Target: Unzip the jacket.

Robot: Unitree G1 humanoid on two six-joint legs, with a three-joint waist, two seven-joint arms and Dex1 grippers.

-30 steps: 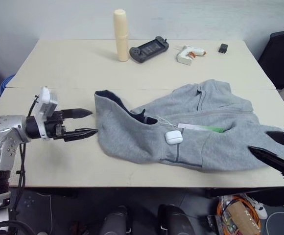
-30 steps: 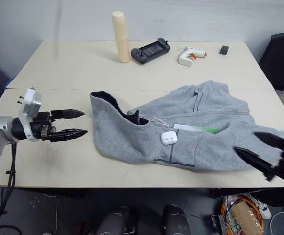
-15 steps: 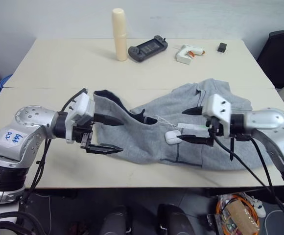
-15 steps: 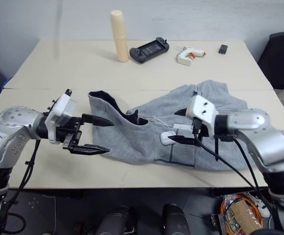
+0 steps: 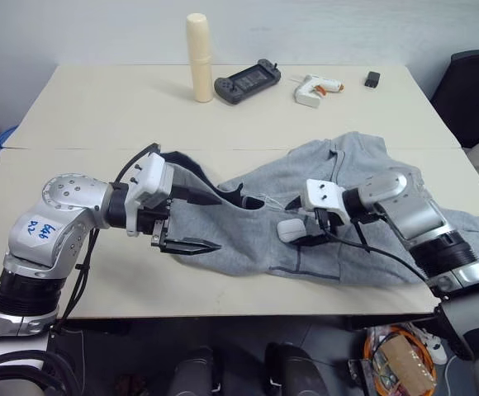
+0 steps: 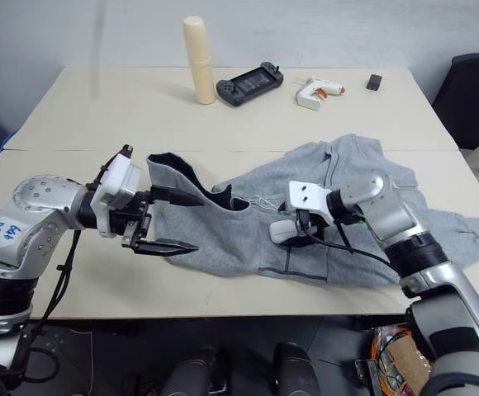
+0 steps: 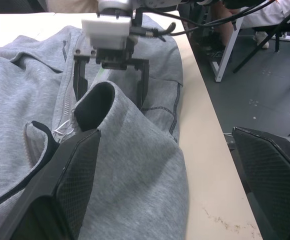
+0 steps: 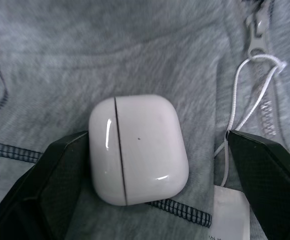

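Note:
The light grey jacket [image 5: 363, 186] lies crumpled on the table [image 5: 99, 115], its dark-lined hood [image 5: 192, 169] toward the left. My left gripper [image 5: 211, 221] is open, its two fingers either side of the hood's edge, over the grey fleece [image 7: 135, 190]. A white earbud case [image 8: 137, 147] rests on the jacket near the zipper pull [image 8: 257, 30] and a white tag string [image 8: 245, 85]. My right gripper [image 6: 287, 231] is open and low over the jacket, one finger either side of the case. Whether the fingers touch the case I cannot tell.
At the back of the table stand a cream cylinder [image 5: 200, 58], a dark game controller [image 5: 246, 81], a white glue gun [image 5: 315, 89] and a small black block [image 5: 373, 79]. A black chair [image 5: 475, 95] stands at the right.
My right arm swung in from the table's right edge to the earbud case at the jacket's middle. My left gripper moved right to the hood and rolled. Both stayed open.

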